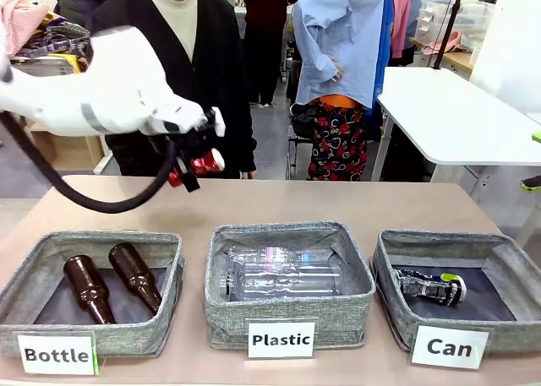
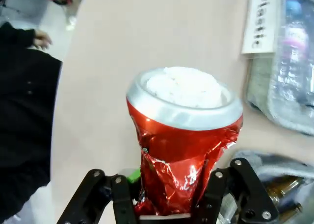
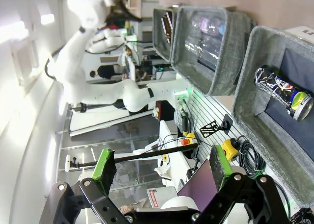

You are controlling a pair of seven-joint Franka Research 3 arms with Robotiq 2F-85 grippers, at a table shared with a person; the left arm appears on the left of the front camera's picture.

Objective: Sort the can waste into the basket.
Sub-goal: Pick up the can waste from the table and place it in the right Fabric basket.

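My left gripper (image 1: 193, 162) hangs above the far left of the table, shut on a crushed shiny red can (image 1: 203, 164). In the left wrist view that red can (image 2: 184, 136) stands between my fingers (image 2: 122, 197), silver end towards the camera. A black-and-silver can with a green end (image 1: 431, 286) lies inside the grey basket labelled "Can" (image 1: 499, 339) at the front right. The right wrist view shows that can (image 3: 283, 92) in its basket (image 3: 257, 82), rolled sideways. My right gripper (image 3: 162, 167) is open, with nothing between its green pads.
A "Plastic" basket (image 1: 290, 318) with clear bottles sits in the middle. The "Bottle" basket (image 1: 127, 335) at the left holds two brown glass bottles (image 1: 135, 276). A person in a black cardigan (image 1: 203, 57) stands at the far side. Bare tabletop (image 1: 338, 204) lies behind the baskets.
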